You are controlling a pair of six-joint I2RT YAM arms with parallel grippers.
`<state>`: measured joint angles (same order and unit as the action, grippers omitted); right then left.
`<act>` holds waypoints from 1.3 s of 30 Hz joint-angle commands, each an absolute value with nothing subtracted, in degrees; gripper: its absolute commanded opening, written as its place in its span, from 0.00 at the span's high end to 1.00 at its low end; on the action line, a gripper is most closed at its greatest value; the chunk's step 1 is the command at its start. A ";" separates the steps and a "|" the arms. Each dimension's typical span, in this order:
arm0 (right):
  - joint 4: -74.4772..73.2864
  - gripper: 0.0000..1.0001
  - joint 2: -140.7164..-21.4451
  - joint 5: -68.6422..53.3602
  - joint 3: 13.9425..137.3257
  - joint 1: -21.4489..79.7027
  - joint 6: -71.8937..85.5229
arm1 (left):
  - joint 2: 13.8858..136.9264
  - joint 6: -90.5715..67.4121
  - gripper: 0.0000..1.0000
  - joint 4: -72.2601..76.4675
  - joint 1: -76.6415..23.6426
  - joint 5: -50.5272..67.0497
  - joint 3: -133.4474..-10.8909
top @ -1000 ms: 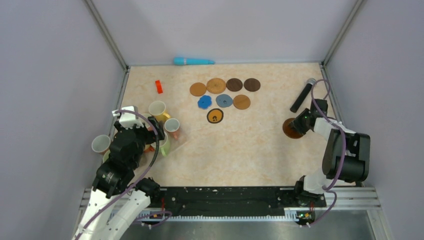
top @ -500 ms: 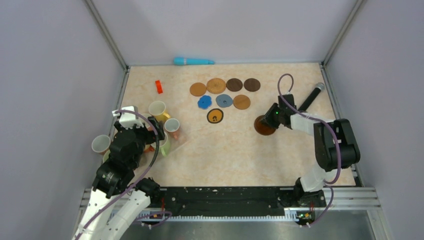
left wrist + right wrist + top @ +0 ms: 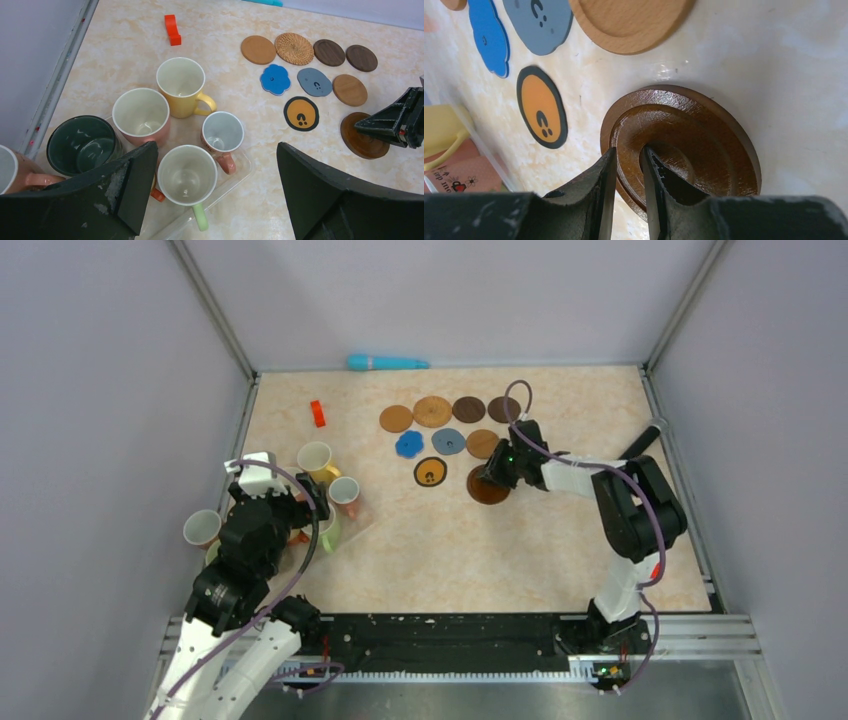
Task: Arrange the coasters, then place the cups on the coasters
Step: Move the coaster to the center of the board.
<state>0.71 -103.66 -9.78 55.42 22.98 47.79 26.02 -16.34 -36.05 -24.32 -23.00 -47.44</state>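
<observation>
Right gripper (image 3: 628, 152) jaws were clenched on the rim of the dark brown coaster (image 3: 704, 150), mid-worktop, just beside the black-rimmed orange coaster (image 3: 542, 107). Left gripper (image 3: 216, 150) jaws stood released over the cups (image 3: 181, 85) near the left edge. Risk: the thin pinch could slip, or the coaster could land overlapping neighbours.

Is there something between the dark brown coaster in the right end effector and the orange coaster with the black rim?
Nothing visible. Only bare table separates the dark brown coaster, pinched by the right end effector, from the black-rimmed coaster. The tan wooden coaster lies farther back, apart.
</observation>
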 commanded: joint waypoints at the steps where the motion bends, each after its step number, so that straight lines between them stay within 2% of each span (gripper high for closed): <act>1: -1.21 0.73 -108.34 -9.65 57.30 24.68 47.05 | 26.40 -16.00 0.07 -33.62 -24.38 -23.31 -47.25; 26: -1.84 0.73 -115.50 -9.20 66.18 26.89 45.57 | 26.70 -15.91 0.06 -33.57 -24.37 -23.69 -47.24; 39: -7.99 0.72 -107.93 -5.28 69.46 26.92 40.05 | 26.80 -15.92 0.06 -33.58 -24.38 -23.74 -47.20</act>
<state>-1.61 -112.18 -9.72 67.68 26.26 44.14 26.17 -16.32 -36.05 -24.32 -23.27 -47.44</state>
